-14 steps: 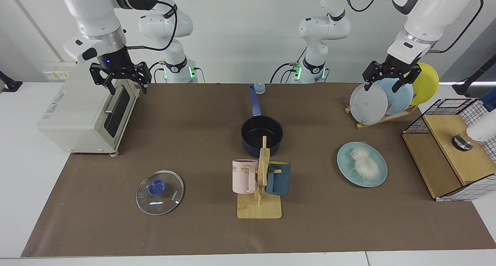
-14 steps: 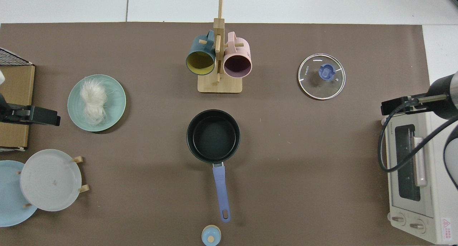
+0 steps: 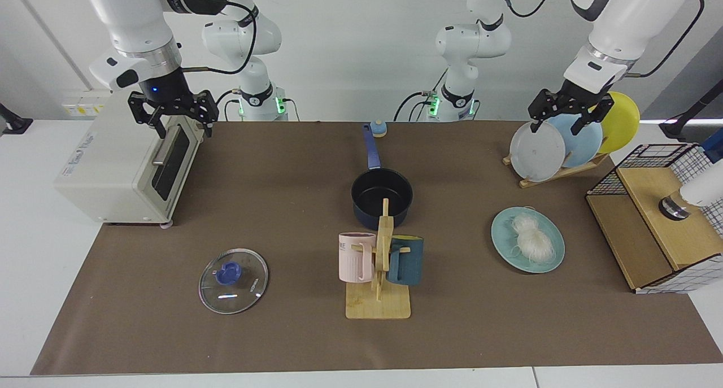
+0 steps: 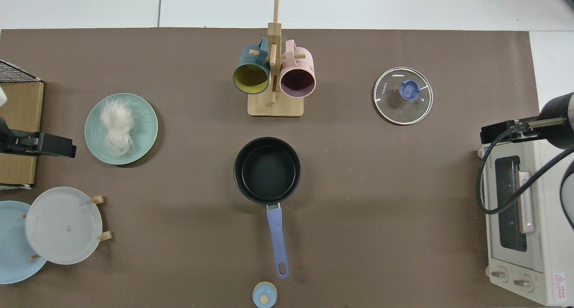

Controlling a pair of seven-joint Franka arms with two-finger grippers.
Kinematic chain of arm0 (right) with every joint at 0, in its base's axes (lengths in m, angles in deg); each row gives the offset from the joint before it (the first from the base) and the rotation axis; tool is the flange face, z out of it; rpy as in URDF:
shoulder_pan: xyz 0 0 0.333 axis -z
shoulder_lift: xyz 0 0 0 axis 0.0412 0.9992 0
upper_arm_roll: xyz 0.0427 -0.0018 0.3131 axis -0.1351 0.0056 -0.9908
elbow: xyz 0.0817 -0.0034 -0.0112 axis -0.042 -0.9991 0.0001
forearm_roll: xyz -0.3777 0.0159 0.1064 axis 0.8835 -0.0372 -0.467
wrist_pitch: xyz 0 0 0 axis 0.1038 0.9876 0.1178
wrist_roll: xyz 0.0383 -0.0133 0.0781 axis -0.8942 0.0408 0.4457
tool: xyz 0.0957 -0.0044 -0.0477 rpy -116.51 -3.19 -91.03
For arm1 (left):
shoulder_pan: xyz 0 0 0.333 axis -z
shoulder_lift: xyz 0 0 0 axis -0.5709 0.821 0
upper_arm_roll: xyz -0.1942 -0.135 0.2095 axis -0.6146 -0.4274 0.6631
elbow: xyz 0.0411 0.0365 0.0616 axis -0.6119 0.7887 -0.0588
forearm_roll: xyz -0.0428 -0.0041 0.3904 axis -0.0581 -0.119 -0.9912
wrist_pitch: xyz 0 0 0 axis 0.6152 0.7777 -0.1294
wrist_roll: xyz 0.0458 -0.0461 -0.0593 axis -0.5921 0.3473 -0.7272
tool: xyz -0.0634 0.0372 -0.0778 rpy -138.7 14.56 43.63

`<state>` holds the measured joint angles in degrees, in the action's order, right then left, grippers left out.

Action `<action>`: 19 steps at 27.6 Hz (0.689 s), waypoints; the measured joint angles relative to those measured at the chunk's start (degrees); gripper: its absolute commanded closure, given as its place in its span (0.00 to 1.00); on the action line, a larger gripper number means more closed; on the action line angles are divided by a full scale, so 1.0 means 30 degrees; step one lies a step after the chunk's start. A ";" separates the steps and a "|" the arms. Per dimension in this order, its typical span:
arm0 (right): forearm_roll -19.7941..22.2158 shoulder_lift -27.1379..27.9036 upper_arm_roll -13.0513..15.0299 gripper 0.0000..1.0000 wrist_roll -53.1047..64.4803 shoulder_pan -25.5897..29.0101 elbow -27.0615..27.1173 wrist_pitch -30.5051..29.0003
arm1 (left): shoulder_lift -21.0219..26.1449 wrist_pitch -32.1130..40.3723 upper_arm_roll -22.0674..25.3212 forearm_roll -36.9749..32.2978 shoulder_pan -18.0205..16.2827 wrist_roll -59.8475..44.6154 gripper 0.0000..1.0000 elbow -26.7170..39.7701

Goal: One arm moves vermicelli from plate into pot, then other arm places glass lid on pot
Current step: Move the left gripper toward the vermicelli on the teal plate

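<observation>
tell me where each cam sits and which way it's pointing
Facing view: across the table, looking at both arms; left gripper above the vermicelli plate, right gripper high in front of the toaster oven.
Top view: overhead, looking straight down; only arm ends at its side edges.
Both show pot, glass lid, vermicelli.

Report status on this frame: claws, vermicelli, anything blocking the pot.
Left claw open, high over the vermicelli plate; right claw open high in front of the toaster oven. Vermicelli on plate, pot empty, glass lid on table. Mug rack stands beside pot.
</observation>
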<state>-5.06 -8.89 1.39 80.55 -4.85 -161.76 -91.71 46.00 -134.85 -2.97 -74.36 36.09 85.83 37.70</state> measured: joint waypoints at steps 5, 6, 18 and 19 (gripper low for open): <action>0.0000 0.0000 0.0009 0.01 0.0000 0.0005 0.0000 0.0000 | 0.0001 0.0000 0.0000 0.0000 0.0000 -0.0003 0.00 0.0021; 0.0000 0.0000 0.0009 0.01 0.0000 0.0005 0.0000 0.0000 | 0.0001 -0.0002 0.0000 0.0000 0.0000 -0.0003 0.00 0.0023; 0.0046 0.0041 0.0029 0.02 0.0000 0.0048 0.0057 0.0000 | 0.1443 -0.2426 0.0143 0.0073 -0.0008 -0.0075 0.00 0.0176; 0.0068 0.0084 0.0032 0.02 0.0000 0.0062 0.0102 0.0000 | 0.1846 -0.2851 0.0175 0.0133 -0.0012 -0.0096 0.00 0.0157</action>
<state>-4.86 -8.64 1.48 80.55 -4.67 -161.45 -91.71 51.54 -143.41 -2.44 -73.96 36.05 85.54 38.17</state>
